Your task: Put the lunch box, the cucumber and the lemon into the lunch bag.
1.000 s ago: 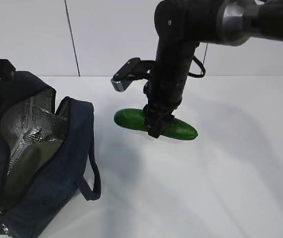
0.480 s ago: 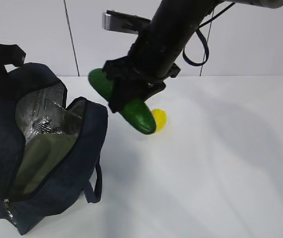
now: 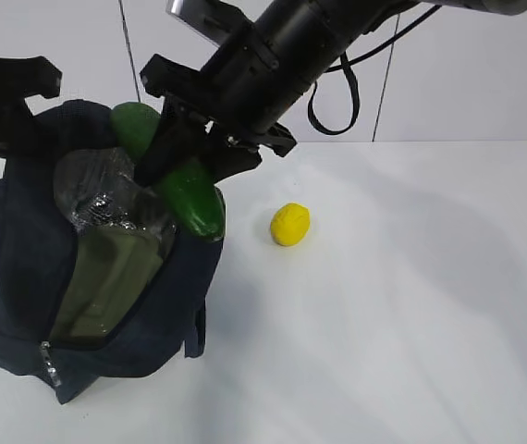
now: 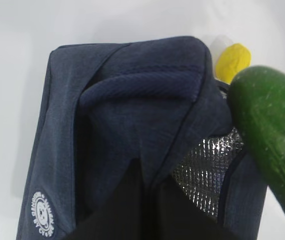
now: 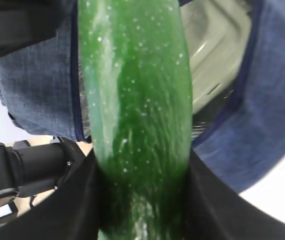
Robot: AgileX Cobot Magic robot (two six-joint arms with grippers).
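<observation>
Above the open lunch bag, the right gripper clamps the tilted cucumber over its foil-lined mouth, the left gripper pinches the bag's far edge, the lunch box lies inside, and the lemon sits beside it on the table.

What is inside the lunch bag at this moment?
Inside the lunch bag lies the lunch box, green lid showing against silver lining. The cucumber hangs over the opening, not yet in. The bag's walls hide anything deeper.
</observation>
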